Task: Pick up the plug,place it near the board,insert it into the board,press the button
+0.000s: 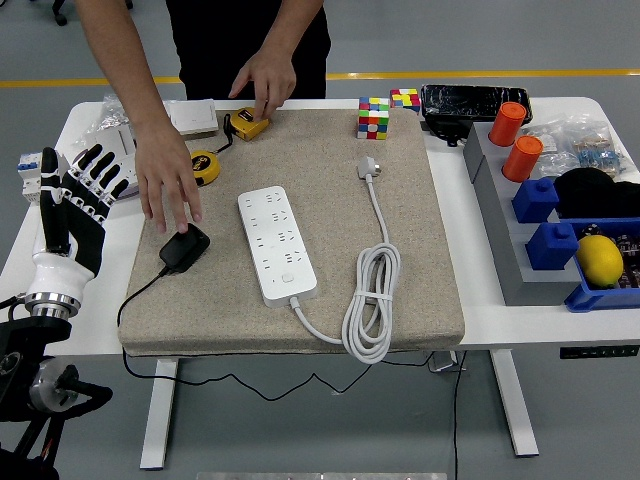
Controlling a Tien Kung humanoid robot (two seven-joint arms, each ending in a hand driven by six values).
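Observation:
A black plug adapter (185, 247) with a thin black cord lies on the left part of the beige mat (430, 250). Right of it lies the white power strip (276, 243), its button near the front end and its white cable (372, 300) coiled to the right. A person's hand (167, 186) hovers just above the black plug, fingers down. The person's other hand (262, 85) touches a yellow tape measure (248, 124) at the mat's back edge. My left hand (82, 200) is raised over the table's left edge, fingers spread, holding nothing. My right arm is out of view.
A second yellow tape measure (204, 166) lies near the mat's left edge. Two puzzle cubes (373, 117) stand at the back. Grey and blue bins (540, 230) with orange cylinders and a lemon (600, 260) fill the right side. Small parts and bags (120, 140) sit at the back left.

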